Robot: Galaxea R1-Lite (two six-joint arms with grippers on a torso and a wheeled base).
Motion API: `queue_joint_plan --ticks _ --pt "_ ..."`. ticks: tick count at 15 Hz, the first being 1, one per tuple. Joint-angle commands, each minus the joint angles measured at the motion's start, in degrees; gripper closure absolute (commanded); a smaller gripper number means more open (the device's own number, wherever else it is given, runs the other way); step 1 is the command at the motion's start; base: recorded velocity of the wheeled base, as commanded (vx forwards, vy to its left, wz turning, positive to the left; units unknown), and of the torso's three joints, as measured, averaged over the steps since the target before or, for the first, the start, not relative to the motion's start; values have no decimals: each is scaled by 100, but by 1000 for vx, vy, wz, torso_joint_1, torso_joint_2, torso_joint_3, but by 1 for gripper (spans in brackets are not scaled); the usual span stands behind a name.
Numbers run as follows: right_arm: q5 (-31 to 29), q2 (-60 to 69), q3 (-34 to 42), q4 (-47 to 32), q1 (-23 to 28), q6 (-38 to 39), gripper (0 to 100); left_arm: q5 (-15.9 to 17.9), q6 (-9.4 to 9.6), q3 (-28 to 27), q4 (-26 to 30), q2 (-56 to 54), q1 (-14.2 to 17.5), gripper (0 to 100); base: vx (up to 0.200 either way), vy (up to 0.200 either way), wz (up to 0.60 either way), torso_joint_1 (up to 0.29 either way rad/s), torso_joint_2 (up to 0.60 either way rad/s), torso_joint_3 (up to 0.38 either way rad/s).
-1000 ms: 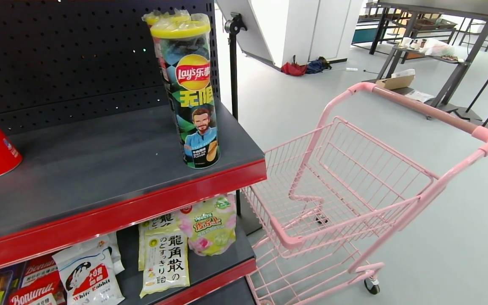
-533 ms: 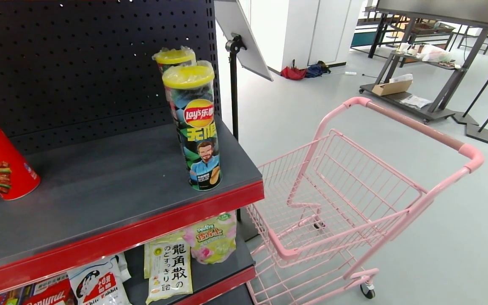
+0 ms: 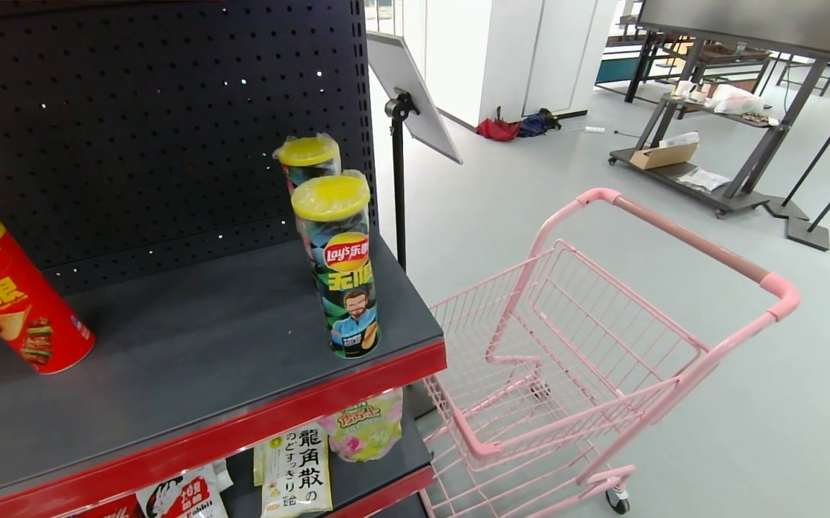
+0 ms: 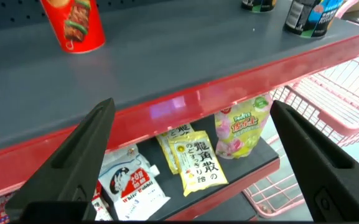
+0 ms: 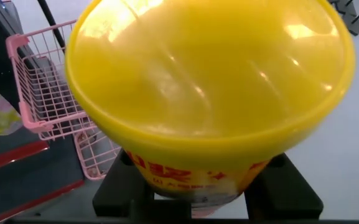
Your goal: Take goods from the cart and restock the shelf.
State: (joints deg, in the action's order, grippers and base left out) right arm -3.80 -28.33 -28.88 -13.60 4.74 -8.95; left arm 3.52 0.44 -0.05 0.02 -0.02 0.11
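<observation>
right wrist view: the right gripper [image 5: 198,190] is clamped on a red chips can [image 5: 210,87] with a yellow lid. its 2 dark fingers press the tube's sides near the lid end, which points back toward the wrist. the pink cart [image 5: 45,81] stands just beyond the held can. the left gripper [image 4: 191,155] is spread wide with nothing in it, facing the red front lip of the upper shelf [image 4: 167,74]. past that lip, farther from it, stands another red can [image 4: 73,25].

what could go wrong, as i judge it:
- the tube looks smooth and is pinched near 1 end, so it may pivot or slide in the jaws on the swing over to the shelf.
- a low approach would catch the can's base on the red lip and lever it loose.
- a dark chips can [image 3: 339,266] stands right at the shelf's front edge with a 2nd [image 3: 307,162] behind it. a brush from the held can or the arm could tip the front 1 off toward the cart.
- letting go before the base sits flat would topple it.
</observation>
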Motion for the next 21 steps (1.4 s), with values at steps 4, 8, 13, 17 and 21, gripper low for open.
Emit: queue_joint_plan --ticks 4,8,13,17,21 --pt "2 -41 -4 7 0 -10 100 -1 0 -4 -2 2 -2 0 0 0 0 160 -377 -216" --pt "-6 -15 58 25 0 -177 100 -1 0 5 -2 2 7 0 0 0 300 49 -108 -60" --pt "20 108 163 25 0 -186 100 -1 0 -4 -2 2 7 0 0 0 600 10 0 -1" --pt "20 302 357 33 -8 -186 100 -1 9 -4 -2 2 -2 0 0 0 600 5 4 5" --pt "-15 856 708 33 9 -301 100 -1 9 -4 -2 2 7 0 0 0 150 1 1 1"
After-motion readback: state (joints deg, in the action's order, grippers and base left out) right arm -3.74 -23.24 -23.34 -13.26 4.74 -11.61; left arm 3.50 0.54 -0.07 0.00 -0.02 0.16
